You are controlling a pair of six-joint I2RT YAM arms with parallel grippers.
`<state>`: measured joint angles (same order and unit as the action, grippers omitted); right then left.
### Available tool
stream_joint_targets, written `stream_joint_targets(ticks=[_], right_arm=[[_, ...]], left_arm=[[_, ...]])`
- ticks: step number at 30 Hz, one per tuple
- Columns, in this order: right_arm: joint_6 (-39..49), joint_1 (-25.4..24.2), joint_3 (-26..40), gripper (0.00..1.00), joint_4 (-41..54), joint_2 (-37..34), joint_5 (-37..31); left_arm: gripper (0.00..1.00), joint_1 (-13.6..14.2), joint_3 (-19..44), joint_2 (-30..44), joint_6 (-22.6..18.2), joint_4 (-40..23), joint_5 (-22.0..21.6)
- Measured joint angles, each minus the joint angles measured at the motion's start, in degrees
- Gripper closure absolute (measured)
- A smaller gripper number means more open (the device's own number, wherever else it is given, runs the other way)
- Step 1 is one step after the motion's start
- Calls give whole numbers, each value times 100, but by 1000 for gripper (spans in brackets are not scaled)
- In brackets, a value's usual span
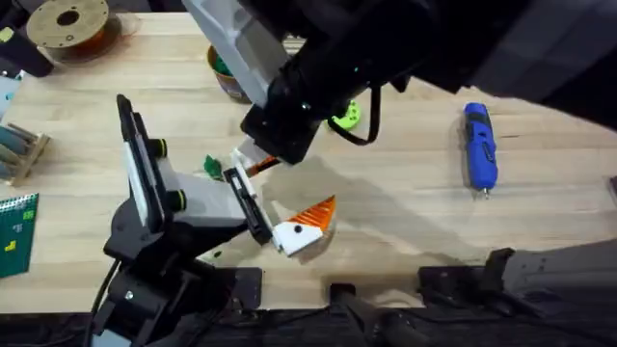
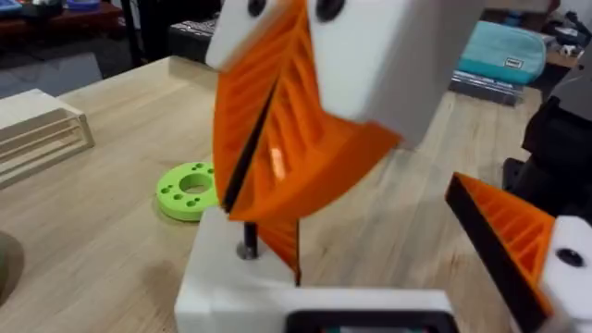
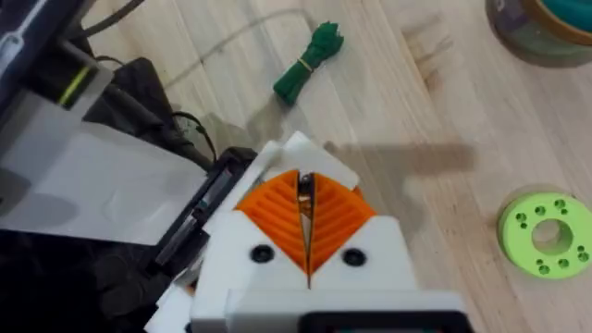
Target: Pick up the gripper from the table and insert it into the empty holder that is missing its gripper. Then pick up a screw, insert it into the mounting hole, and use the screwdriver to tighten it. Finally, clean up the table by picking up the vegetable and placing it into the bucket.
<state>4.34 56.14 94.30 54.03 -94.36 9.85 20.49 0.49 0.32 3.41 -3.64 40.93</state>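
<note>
1. Overhead: the right gripper reaches across to the left gripper, which carries one orange pad on a white mount. The blue screwdriver lies well apart to the right; the vegetable sits beside the arms; the bucket stands behind.
2. Left wrist: the right gripper's orange pads are pressed together on a thin dark screw over the white holder; the left jaws stand wide. A lime ring lies near.
3. Right wrist: the closed pads, vegetable and ring show. No writing is readable.
</note>
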Motion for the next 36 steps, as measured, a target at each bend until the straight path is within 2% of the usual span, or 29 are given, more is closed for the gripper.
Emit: stream_joint_targets(ticks=[25, 36], right_arm=[[59, 0, 0, 994, 0, -21, -119], [59, -4, 26, 991, 32, -257, -13]], left_arm=[[14, 0, 0, -2, 1, 0, 0], [14, -7, 0, 42, 71, -8, -20]])
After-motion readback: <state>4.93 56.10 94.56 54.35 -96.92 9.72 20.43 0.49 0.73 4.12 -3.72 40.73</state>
